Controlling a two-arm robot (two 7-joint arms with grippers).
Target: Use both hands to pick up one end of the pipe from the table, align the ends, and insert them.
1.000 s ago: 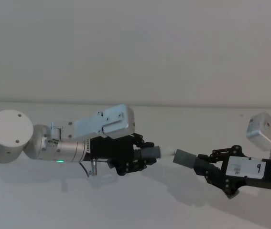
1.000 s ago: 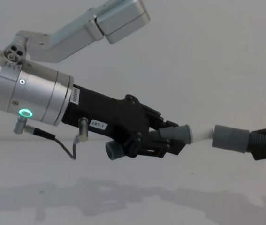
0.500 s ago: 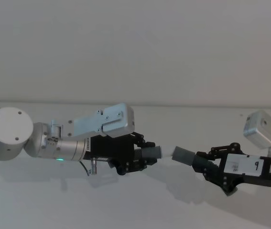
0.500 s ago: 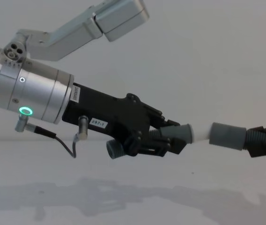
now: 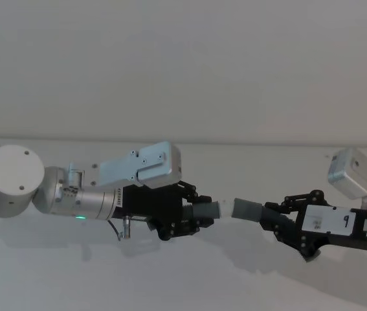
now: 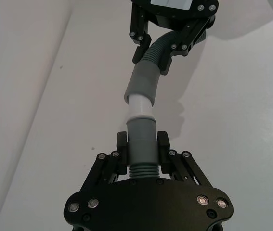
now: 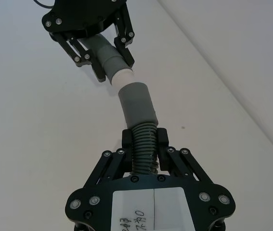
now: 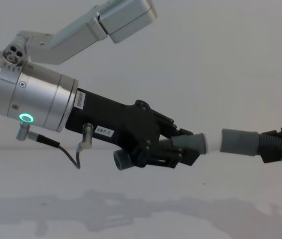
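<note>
White matte table and pale grey wall behind; both pipe pieces are up off the surface, held in the air between the arms. Left black parallel-jaw gripper on its thick silver wrist w/ green ring light pinches the dark-grey ribbed hose piece with the narrower whitish-tipped end; fingers clamp either side of the smooth cuff, ribs just behind them, white tip sticking out ahead of the fingertips. Right black gripper pinches the second ribbed grey hose on its ribs, the wider grey socket cuff projecting well ahead of its fingertips. Step in hand, as I read it: align + start of insertion. White tip sits right at the socket mouth, touching or barely entered; can't tell which. Both wrist views show a slight bend at the joint, so axes aren't quite in line. Next move prob. calls for a small angle correction, then a straight push together along the shared axis. Hose looks flexible, so the socket end may deflect under a skewed push.
</note>
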